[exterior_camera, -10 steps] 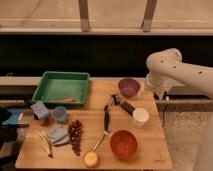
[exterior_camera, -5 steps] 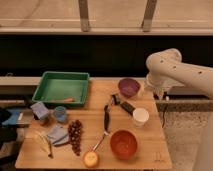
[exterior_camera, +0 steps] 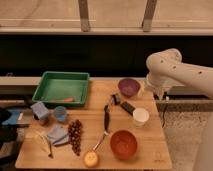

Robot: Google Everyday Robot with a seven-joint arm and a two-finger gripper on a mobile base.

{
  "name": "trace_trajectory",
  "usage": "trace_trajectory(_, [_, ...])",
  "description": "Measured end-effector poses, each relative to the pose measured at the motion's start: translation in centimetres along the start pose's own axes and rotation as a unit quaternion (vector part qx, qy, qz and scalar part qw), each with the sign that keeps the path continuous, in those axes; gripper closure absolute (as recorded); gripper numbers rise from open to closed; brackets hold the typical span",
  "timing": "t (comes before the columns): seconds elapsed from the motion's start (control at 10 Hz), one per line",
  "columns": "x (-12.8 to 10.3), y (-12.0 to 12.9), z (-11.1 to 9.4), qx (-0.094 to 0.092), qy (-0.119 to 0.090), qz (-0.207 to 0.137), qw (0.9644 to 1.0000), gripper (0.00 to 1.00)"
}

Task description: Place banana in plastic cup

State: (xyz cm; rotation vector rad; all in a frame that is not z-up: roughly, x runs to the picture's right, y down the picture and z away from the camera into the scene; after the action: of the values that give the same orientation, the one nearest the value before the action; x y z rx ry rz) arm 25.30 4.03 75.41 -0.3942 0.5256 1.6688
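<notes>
My station: wooden bench (exterior_camera: pixel 150 146) against a dark wall (exterior_camera: pixel 75 52).
Pale ledge (exterior_camera: pixel 100 31) and two grey posts (exterior_camera: pixel 83 15) above; speckled floor (exterior_camera: pixel 184 131) at my right.

The banana (exterior_camera: pixel 45 144) lies flat near the front left corner of the wooden table (exterior_camera: pixel 150 145). It is slender, gently curved and pale yellow with darker ends, and it runs roughly front to back. The plastic cup (exterior_camera: pixel 60 114) stands upright further back on the same left side, apart from the banana. It is a short, round, light-blue cup with its mouth facing up, and I cannot see inside it. The gripper (exterior_camera: pixel 161 96) hangs by the table's far right edge, well apart from both.
</notes>
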Motion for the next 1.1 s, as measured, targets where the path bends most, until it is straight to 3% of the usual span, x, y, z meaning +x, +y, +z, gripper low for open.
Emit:
trace_trajectory(0.4, [0.0, 0.0, 0.0, 0.001, 0.000, 0.000, 1.0000, 0.30])
trace_trajectory(0.6, [-0.2, 0.7, -0.7, 0.004, -0.013, -0.024, 0.9996, 0.30])
trace_trajectory(0.9, [-1.4, 6.3, -1.3, 0.000, -0.022, -0.079, 0.9966, 0.30])
trace_trajectory(1.1, [-2.0, 11.3, -1.4, -0.003, -0.023, -0.127, 0.9916, 0.30])
